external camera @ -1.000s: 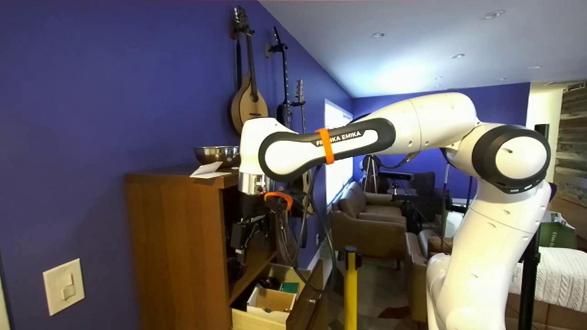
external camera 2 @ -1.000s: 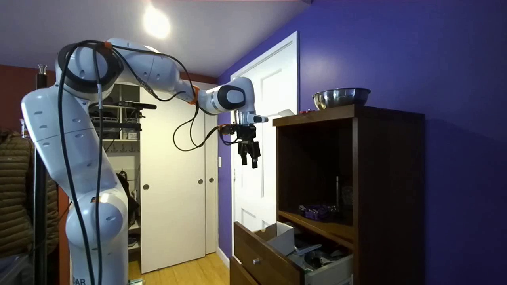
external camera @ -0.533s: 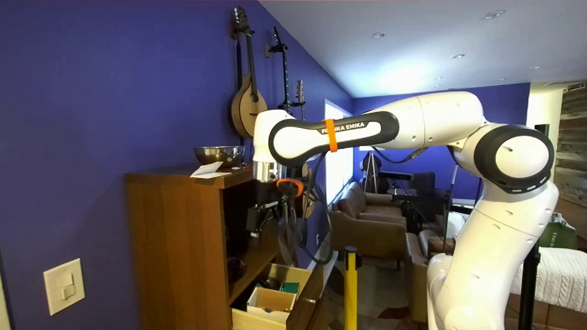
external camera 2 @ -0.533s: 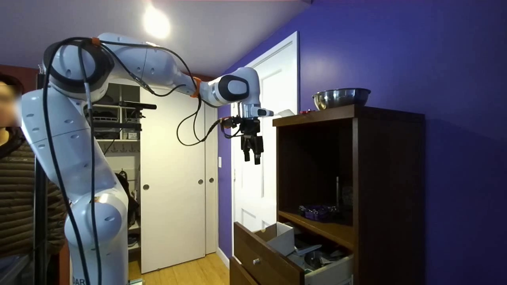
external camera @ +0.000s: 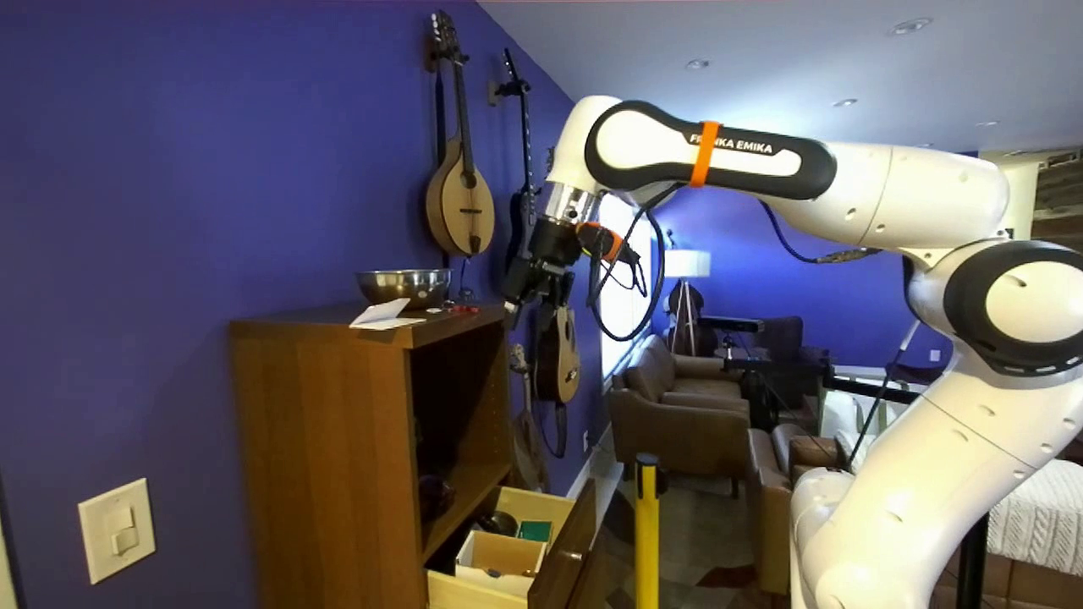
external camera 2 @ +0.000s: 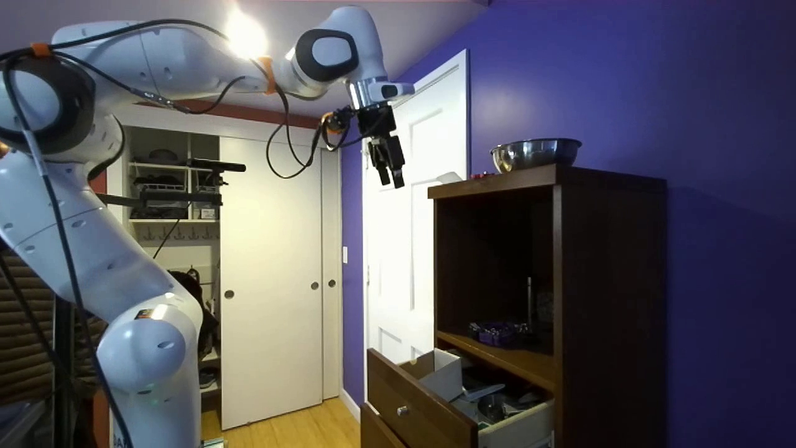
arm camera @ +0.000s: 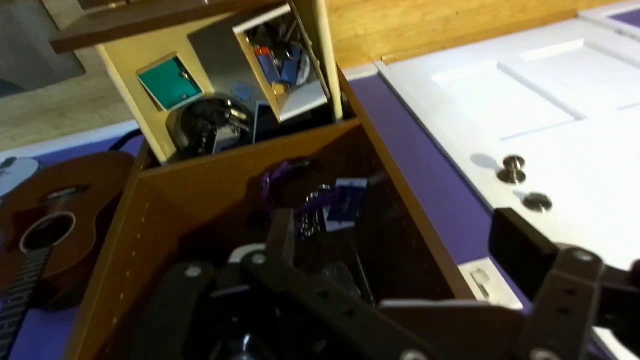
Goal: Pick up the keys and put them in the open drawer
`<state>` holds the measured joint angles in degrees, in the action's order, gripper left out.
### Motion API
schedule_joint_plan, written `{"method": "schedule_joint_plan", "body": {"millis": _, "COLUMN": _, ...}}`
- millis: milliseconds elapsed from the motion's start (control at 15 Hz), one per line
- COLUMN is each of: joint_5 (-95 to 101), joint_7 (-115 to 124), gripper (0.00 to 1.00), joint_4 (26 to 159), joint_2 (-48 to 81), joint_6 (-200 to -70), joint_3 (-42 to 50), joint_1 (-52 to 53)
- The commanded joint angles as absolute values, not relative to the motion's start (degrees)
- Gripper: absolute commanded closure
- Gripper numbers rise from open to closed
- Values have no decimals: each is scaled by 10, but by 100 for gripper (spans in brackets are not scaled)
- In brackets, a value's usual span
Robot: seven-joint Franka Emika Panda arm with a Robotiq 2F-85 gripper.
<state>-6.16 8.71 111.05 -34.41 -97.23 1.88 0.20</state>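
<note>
- The black, two-fingered gripper [external camera 2: 391, 180] hangs out in front of the tall reddish-brown wooden cabinet [external camera: 321, 465], near the height of its top; the wrist view shows its jaws wide apart, holding nothing.
- The keys cannot be identified for certain; my best guess is the small red cluster [external camera: 464, 309] on the cabinet top, near the round shiny metal bowl [external camera 2: 536, 155].
- The step in hand, I judge, is reaching for them: lift the fingertips above the front edge first, move in, then lower with one finger either side.
- Such low, loose things will likely shift, so close slowly, tips almost at the wood.
- The bowl limits sideways travel; the folded white paper [external camera: 385, 315] lies near the top's front corner and could be brushed off.
- The roomiest way out seems up and back, away from the cabinet.
- Below the shelf, the pale tan wooden open drawer [external camera 2: 522, 428] juts out; a later descent should pass outside the cabinet's front and inside the drawer's rim, minding the white cardboard box [external camera: 508, 584] within.
</note>
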Motion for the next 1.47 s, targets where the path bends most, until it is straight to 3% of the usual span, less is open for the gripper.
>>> {"method": "schedule_joint_plan", "body": {"millis": 0, "joint_5": -72, "joint_7": 127, "gripper": 0, "joint_4": 1088, "joint_2": -346, "joint_6": -1069, "joint_3": -14, "joint_1": -10}}
{"method": "schedule_joint_plan", "body": {"millis": 400, "joint_5": 55, "joint_7": 143, "gripper": 0, "joint_4": 1063, "joint_2": -272, "joint_6": -1276, "joint_3": -75, "joint_1": -52}}
{"method": "schedule_joint_plan", "body": {"millis": 733, "joint_5": 67, "joint_7": 86, "gripper": 0, "joint_4": 1016, "joint_2": -230, "joint_6": -1224, "joint_3": -14, "joint_1": -57}}
{"method": "schedule_joint_plan", "body": {"millis": 1400, "joint_5": 57, "joint_7": -57, "gripper": 0, "joint_4": 1048, "joint_2": -215, "joint_6": -1253, "joint_3": 21, "joint_1": -20}}
